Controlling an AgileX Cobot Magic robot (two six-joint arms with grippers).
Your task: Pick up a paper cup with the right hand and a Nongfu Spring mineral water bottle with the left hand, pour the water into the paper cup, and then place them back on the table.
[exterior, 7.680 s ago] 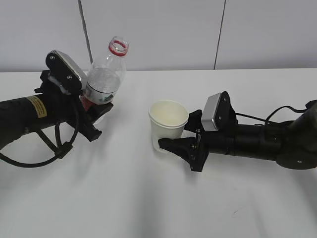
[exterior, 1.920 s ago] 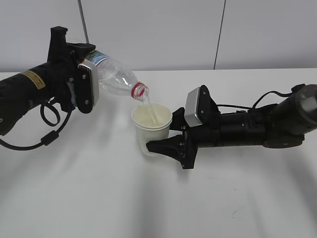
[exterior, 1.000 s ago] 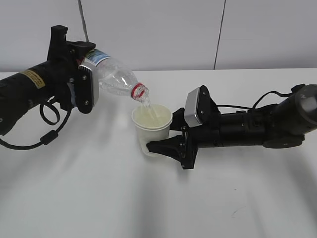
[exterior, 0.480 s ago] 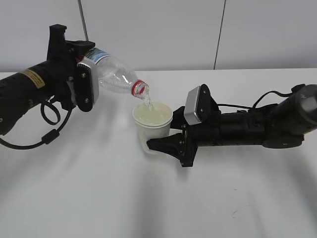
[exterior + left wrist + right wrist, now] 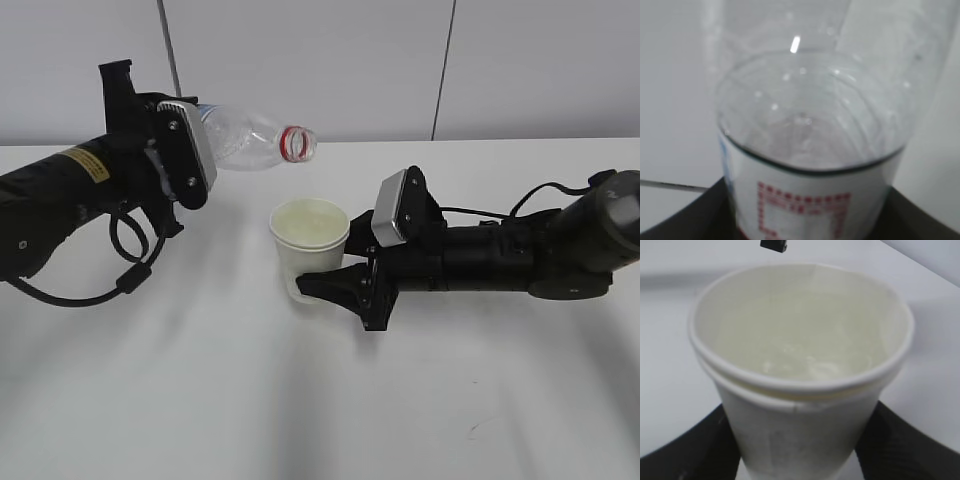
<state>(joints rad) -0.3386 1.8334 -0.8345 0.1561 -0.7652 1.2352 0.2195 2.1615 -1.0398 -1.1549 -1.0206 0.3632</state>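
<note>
Exterior view: nearest, right hand [image 5: 335, 290] pinching the paper cup [image 5: 310, 248] by its sides, held just above the table [image 5: 300, 420], water [image 5: 800, 347] now inside. Farther back on the left, left hand [image 5: 190, 160] clamped round the Nongfu Spring mineral water bottle [image 5: 255, 140], tipped back to nearly level, mouth lifted up and away from the cup, no stream falling any more. Pouring looks done, so next likely setting both back down, slowly, to spill nothing

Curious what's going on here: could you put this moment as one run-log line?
stage: pour finished | left gripper: holds bottle roughly level, no stream | right gripper: holds cup, water inside
</note>
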